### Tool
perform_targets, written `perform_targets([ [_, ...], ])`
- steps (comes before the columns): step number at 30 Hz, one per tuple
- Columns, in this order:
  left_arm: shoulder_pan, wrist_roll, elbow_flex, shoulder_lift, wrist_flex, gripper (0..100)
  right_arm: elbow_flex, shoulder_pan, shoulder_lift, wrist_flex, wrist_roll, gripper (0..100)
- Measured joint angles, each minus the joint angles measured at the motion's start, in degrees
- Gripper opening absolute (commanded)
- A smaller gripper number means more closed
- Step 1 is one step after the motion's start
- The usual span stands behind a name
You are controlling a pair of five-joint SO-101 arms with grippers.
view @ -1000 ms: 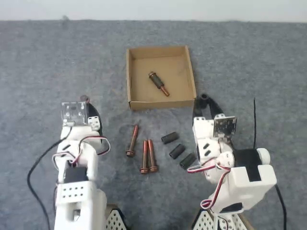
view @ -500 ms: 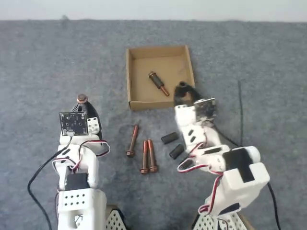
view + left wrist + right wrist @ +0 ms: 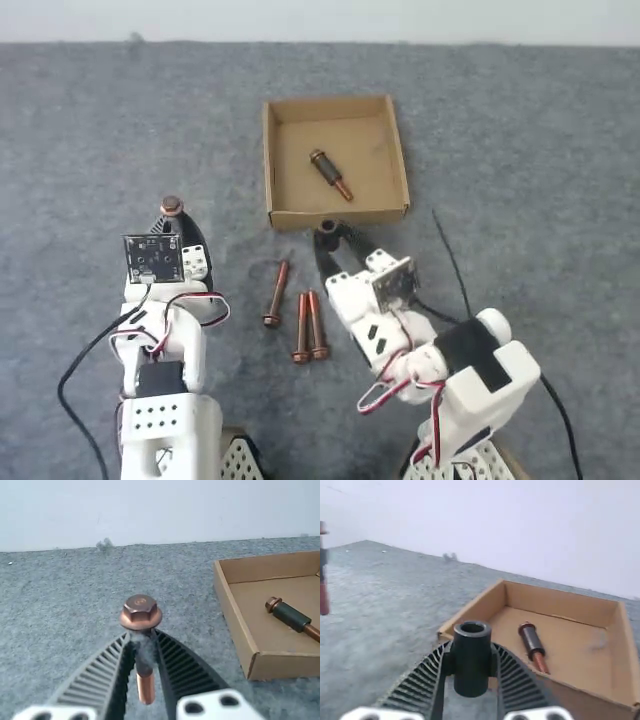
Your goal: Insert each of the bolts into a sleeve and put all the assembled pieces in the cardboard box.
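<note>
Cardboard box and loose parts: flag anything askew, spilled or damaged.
Nothing stands out. The cardboard box is intact, one assembled piece inside; three bolts lie together on the carpet. The left gripper holds a bolt, the right gripper a sleeve, both upright.

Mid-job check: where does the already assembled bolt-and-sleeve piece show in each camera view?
High view: assembled piece lies diagonally on the cardboard box floor.
Left wrist view: the piece sits in the box, beyond the gripped bolt.
Right wrist view: the piece sits in the box, behind the gripped sleeve.
Shared landmark: the cardboard box.
</note>
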State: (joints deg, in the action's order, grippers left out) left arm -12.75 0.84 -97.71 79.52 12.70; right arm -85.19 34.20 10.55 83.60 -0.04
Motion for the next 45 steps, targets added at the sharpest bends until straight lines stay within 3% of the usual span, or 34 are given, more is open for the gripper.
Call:
perform_targets([
  [8,0.0,0.0,0.0,0.0,0.0,1,-8.0,6.5,0.0,8.3,0.0,0.6],
  [19,0.3,0.0,0.0,0.0,-0.8,1,-8.2,7.7,-0.1,7.6,0.0,0.6],
  [27,11.0,0.0,0.0,0.0,-14.0,1,-8.2,7.5,-0.1,7.6,0.0,0.6],
  [33,15.0,0.2,2.3,0.0,-15.6,1,-8.2,7.2,-0.1,7.6,0.0,0.6],
  [36,16.5,4.7,4.4,0.0,-14.2,1,-8.2,7.2,-0.1,7.6,0.0,0.6],
  [41,19.5,20.0,10.6,0.0,-5.2,1,-8.2,7.2,-0.1,7.6,0.0,0.6],
  [45,19.7,21.7,15.8,0.0,0.5,1,-8.2,7.2,-0.1,7.6,0.0,0.6],
])
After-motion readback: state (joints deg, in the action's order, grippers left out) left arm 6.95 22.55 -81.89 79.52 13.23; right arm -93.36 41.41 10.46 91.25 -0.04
